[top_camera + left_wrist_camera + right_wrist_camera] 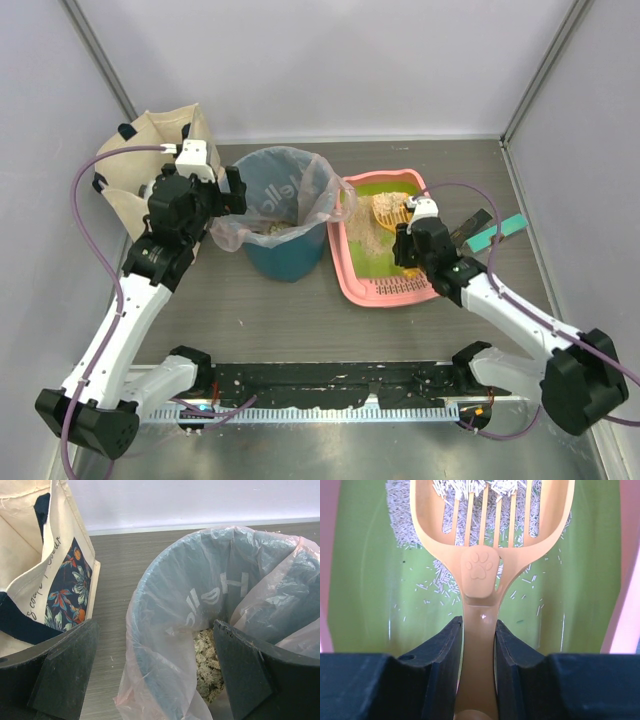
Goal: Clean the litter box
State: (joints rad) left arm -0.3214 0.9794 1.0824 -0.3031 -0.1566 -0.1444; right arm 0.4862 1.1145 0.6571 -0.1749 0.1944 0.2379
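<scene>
Pointing into the litter box [343,262], the orange scoop [480,570] was clamped by the right gripper [479,625]; the left gripper [155,665] was spread wide at the teal bin [150,580].

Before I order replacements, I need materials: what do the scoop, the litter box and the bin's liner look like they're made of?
Scoop: orange moulded plastic, smooth with a slight sheen, going by the embossed paw and even slots. Litter box: likely rigid plastic, with a glossy pink wall and a green floor that shows reflections. Liner: thin clear plastic film, crinkled and see-through, draped over the rim of the bin.
</scene>
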